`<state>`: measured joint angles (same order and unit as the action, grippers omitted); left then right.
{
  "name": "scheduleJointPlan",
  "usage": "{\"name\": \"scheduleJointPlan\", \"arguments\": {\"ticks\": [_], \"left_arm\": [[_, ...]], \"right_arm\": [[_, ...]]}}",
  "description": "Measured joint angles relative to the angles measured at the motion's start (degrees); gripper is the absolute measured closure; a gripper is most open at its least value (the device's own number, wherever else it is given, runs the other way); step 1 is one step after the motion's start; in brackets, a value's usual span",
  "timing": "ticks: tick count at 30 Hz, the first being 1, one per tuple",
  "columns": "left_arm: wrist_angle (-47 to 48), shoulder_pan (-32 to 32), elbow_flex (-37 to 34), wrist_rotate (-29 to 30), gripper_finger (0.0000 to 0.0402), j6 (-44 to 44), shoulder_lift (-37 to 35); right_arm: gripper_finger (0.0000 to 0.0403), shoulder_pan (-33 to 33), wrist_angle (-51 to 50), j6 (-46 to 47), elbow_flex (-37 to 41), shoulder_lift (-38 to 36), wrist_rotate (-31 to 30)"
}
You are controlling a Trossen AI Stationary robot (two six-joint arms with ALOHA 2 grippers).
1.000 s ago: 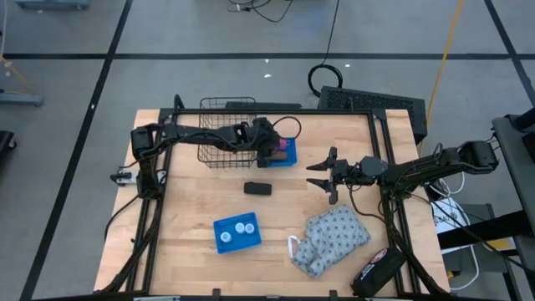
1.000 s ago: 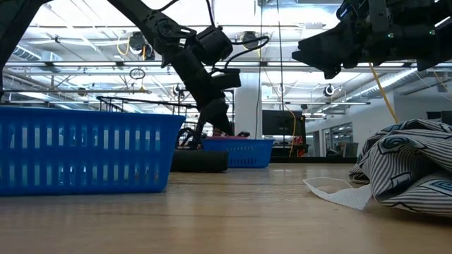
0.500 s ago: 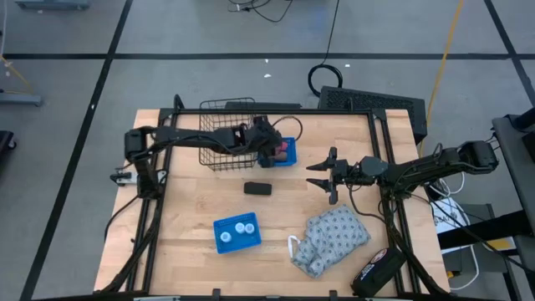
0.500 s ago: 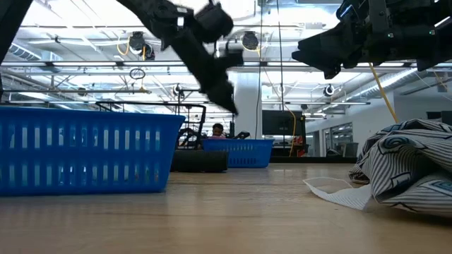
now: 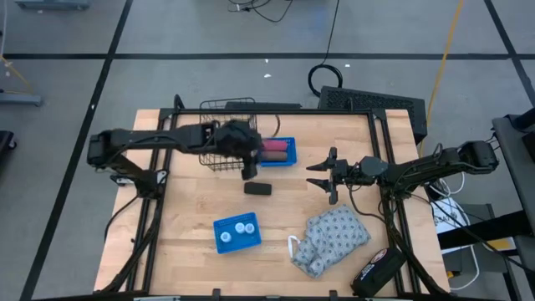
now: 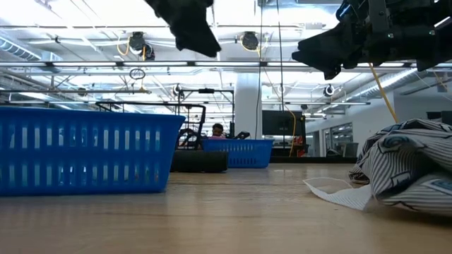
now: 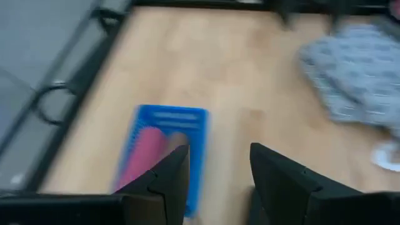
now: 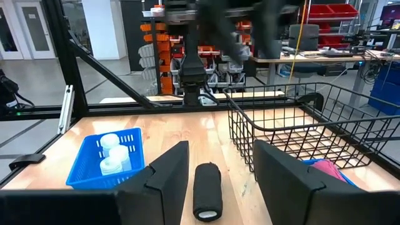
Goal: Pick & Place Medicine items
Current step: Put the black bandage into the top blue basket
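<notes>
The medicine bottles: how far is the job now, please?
Looks done: the three white bottles sit together in the near blue tray. In hand: nothing; the left end effector, empty and open, hovers beside the far blue tray holding a pink block. The right end effector waits, open. Left: possibly nothing.

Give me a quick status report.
Left gripper open, empty, raised above the table. Right gripper open, hovering mid-table. Three tiny white round bottles sit in the near blue plastic tray. Nothing blocking.
</notes>
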<state>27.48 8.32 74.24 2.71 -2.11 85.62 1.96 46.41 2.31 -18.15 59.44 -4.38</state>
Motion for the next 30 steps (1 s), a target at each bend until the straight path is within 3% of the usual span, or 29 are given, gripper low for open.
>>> {"name": "scheduleJointPlan", "arguments": {"ticks": [8, 13, 20, 25, 30], "left_arm": [[5.7, -8.4, -2.0, -2.9, 0.0227, 2.5, 1.4], [0.5, -12.1, -8.8, -2.7, 0.0227, 3.8, 2.2], [-21.2, -13.5, -22.4, -0.4, 0.0227, 5.3, 2.6], [-23.2, -13.4, -27.1, 4.8, 0.0227, 6.8, 2.5], [-24.7, -13.4, -29.8, 5.1, 0.0227, 7.7, 2.5]], "right_arm": [[0.0238, 0.0, -0.5, 0.0, 0.0, 0.0, 0.0], [0.0237, 0.0, -0.7, 0.0, 0.0, 0.0, 0.0], [0.0237, 0.0, -1.0, 0.0, 0.0, 0.0, 0.0], [0.0238, 0.0, -0.9, 0.0, 0.0, 0.0, 0.0], [0.0238, 0.0, -1.0, 0.0, 0.0, 0.0, 0.0]]}}
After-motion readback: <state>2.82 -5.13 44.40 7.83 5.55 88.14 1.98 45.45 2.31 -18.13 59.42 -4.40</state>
